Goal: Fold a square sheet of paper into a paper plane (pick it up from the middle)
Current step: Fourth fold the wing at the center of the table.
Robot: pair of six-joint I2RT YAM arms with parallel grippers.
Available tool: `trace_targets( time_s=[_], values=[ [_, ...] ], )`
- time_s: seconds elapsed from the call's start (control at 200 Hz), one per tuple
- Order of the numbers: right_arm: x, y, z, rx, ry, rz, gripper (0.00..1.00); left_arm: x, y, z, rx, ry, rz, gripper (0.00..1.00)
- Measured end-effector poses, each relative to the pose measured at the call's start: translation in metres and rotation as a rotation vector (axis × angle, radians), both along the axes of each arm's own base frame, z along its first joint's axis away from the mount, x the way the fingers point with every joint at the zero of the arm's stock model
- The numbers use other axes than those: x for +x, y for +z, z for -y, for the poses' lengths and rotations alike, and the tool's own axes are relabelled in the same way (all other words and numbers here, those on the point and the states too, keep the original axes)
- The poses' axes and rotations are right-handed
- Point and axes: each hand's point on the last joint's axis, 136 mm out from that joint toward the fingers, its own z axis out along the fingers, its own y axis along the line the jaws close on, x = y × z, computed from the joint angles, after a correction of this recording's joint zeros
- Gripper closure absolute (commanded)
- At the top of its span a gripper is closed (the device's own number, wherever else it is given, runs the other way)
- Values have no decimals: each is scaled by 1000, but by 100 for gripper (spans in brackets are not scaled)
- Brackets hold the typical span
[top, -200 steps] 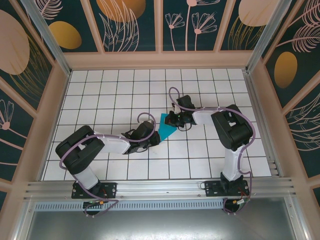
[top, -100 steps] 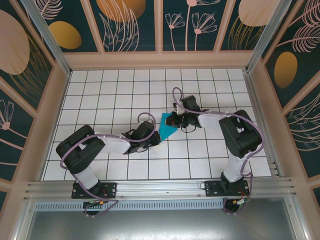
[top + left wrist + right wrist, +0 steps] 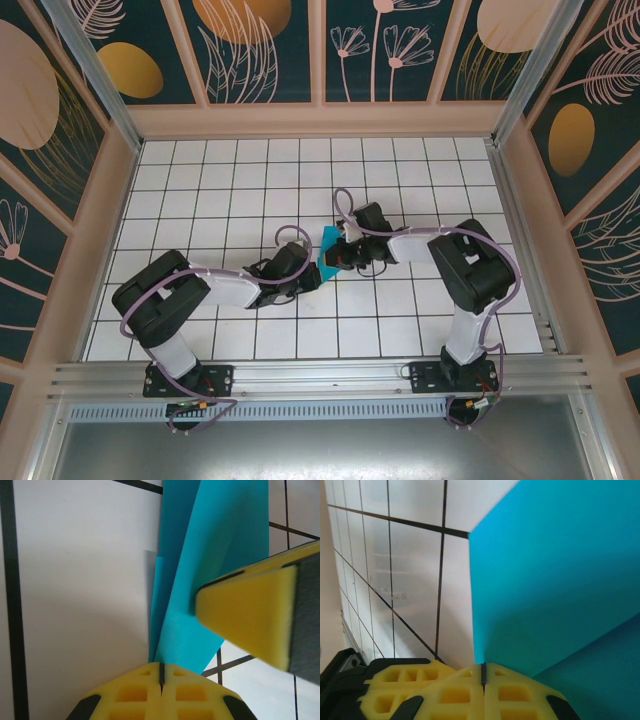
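Left arm: base at the near rail, elbow folded out to the left, forearm lying low over the white grid floor (image 3: pixel 220 190) and reaching right toward the middle.
Left gripper (image 3: pixel 305 278): in the left wrist view (image 3: pixel 161 672) its yellow pads are pressed together to a thin seam, and the narrow lower end of the sheet of paper (image 3: pixel 200 570) runs into that seam.
Sheet of paper: teal, folded into overlapping layers with creases, seen from above near the middle of the floor (image 3: pixel 326 245), between the two grippers and partly covered by them.
Paper against left gripper: it fans up and away from the pads, widening toward the far end.
Right gripper (image 3: pixel 336 258): in the right wrist view (image 3: pixel 483 672) the pads are closed on an edge of the paper (image 3: pixel 555 580), which rises as a broad flap above them.
Right finger (image 3: pixel 247 617): in the left wrist view it touches the paper's right side.
Right arm: base at the near rail, elbow bent out to the right, forearm pointing left.
Count: two arms, two grippers, one piece of paper.
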Motion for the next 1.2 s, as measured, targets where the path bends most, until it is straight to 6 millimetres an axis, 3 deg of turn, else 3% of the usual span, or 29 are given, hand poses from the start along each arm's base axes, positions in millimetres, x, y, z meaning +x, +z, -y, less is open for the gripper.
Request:
trace_targets(
  time_s=[0.32, 0.585, 0.851, 1.201],
  values=[
    [-1, -11, 2, -24, -2, -16, 100, -3, 4, -1, -11, -7, 2, 100],
    [0, -12, 1, -39, -3, -10, 100, -2, 33, 9, -99, -50, 68, 100],
    [0, -12, 2, -40, -1, -10, 100, -8, 2, 6, -38, -56, 0, 100],
    [-2, -8, -1, -39, 29, 26, 100, -8, 1, 6, -37, -56, -1, 100]
  ],
)
